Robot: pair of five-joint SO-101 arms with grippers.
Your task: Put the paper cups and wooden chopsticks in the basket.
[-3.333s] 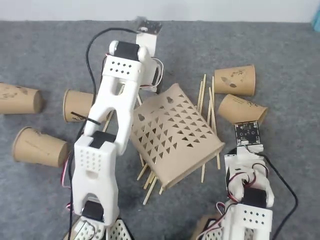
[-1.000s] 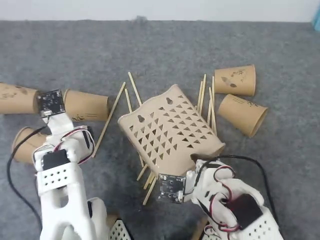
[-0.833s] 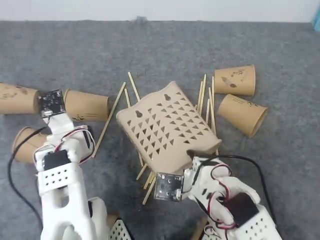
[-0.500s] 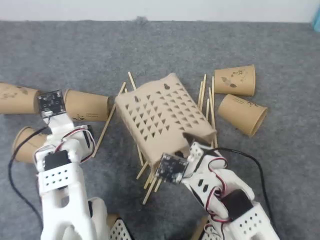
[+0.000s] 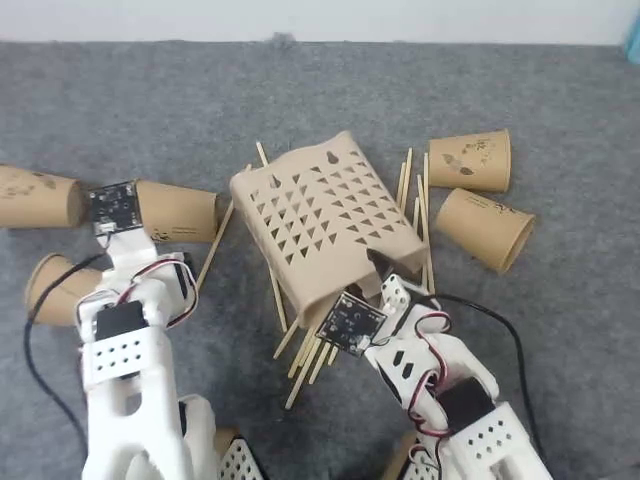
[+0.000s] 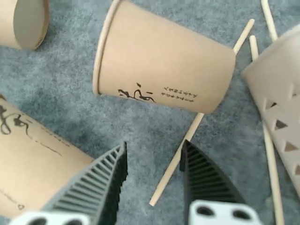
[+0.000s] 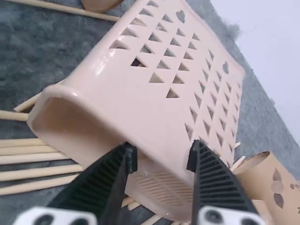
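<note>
The beige basket lies on its side among wooden chopsticks, its mouth toward my right arm. My right gripper is partly open around the mouth's rim, one jaw inside and one outside the basket; the right gripper holds that end slightly raised. Several paper cups lie on their sides: two at the right and three at the left. My left gripper is open just short of one cup, with a chopstick on the carpet between its fingers.
More chopsticks fan out under the basket's mouth, and one lies between the basket and the left cups. Another cup sits right beside the left gripper's finger. Grey carpet stretches bare toward the back wall.
The right gripper swung over to the basket's mouth and carried it back and to the left, turning the basket. The left arm pulled back from over the basket to the left cups.
</note>
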